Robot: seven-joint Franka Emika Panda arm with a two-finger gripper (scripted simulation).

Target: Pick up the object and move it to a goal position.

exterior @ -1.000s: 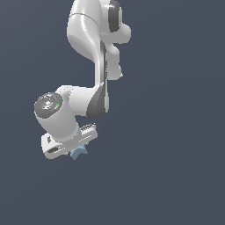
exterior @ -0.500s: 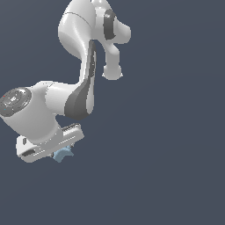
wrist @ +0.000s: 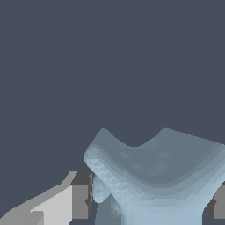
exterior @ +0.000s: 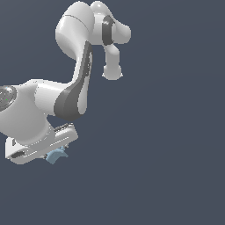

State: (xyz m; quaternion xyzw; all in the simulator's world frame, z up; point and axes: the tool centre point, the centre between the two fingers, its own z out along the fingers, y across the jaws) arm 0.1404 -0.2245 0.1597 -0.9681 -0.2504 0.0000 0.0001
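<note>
A white Franka Panda arm [exterior: 74, 66] reaches down toward the exterior view's left against a flat, dark slate-blue backdrop, its dark grey joint covers showing at the elbow and near the top. At the lower left of that view the wrist and hand block fill the edge of the picture, with the pincer [exterior: 52, 154] pointing downward beneath them. The object [exterior: 57, 155], a small light-blue piece with pointed arms, sits directly under the hand, partly hidden by the white housing so that only its lower lobes show.

The wrist view shows the same piece at close range: the object [wrist: 154, 176] spreads pale blue between the two fingers [wrist: 81, 200], its jagged arms rising to either side of a shallow dip. One finger presses against its flank, and the edge of the other appears at the far side of the picture, also against the piece. The pincer is closed on the object, holding it between both pads. No surface appears beneath the piece in either view; only the plain backdrop lies behind it.
</note>
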